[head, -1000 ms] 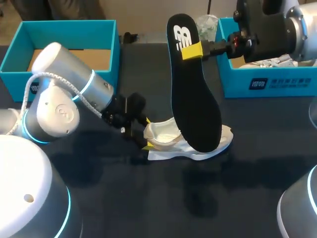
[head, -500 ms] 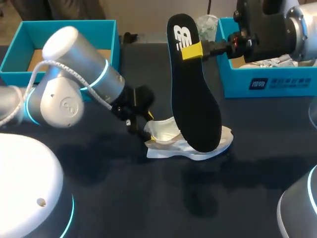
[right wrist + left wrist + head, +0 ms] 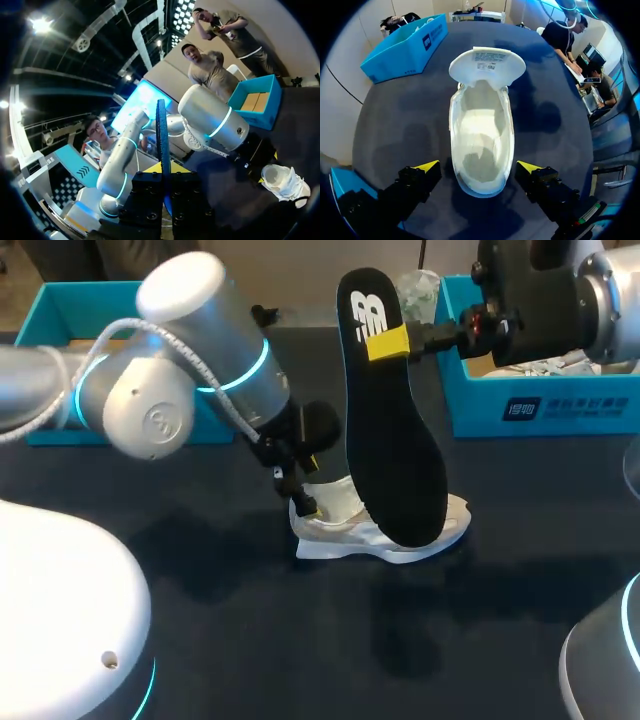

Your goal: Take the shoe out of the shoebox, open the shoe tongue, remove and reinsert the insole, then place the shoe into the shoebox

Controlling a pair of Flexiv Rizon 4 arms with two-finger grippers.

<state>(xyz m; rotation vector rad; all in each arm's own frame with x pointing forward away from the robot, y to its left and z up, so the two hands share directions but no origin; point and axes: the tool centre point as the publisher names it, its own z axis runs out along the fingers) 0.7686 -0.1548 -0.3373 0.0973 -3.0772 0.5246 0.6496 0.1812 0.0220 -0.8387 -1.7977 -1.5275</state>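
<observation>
Left gripper [image 3: 477,166], wide open, has swung over the shoe [image 3: 481,125] heel; right gripper [image 3: 392,343] stays clamped on the insole [image 3: 395,450].

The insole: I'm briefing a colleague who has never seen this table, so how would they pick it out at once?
On the dark table, look to the middle, where a white shoe sits. Held upright over it is the insole, pinched near its upper end by the right gripper. It is the only long, flat, black piece, with a white logo near the top.
</observation>
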